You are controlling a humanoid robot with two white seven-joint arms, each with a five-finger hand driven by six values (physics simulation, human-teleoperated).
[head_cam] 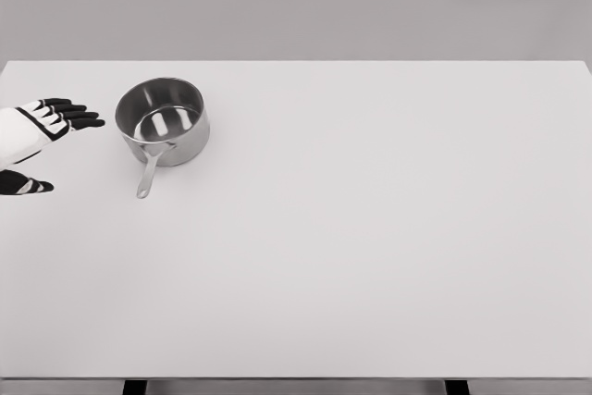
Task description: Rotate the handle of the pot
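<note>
1. My left hand [42, 131] hovers at the table's left edge, fingers [79, 117] spread wide toward the pot, thumb apart below, holding and touching nothing.
2. The pot [163, 122] stands upright just beside my fingertips, its inside bare.
3. Its handle [148, 173] points toward me, over the white table [370, 228].

Pot [163, 123] on table [370, 247] far-left — left hand [42, 127] beside it, seemingly apart.

Broad white table [370, 256] against a plain grey backdrop [296, 2], 2 dark legs [135, 387] below.
</note>
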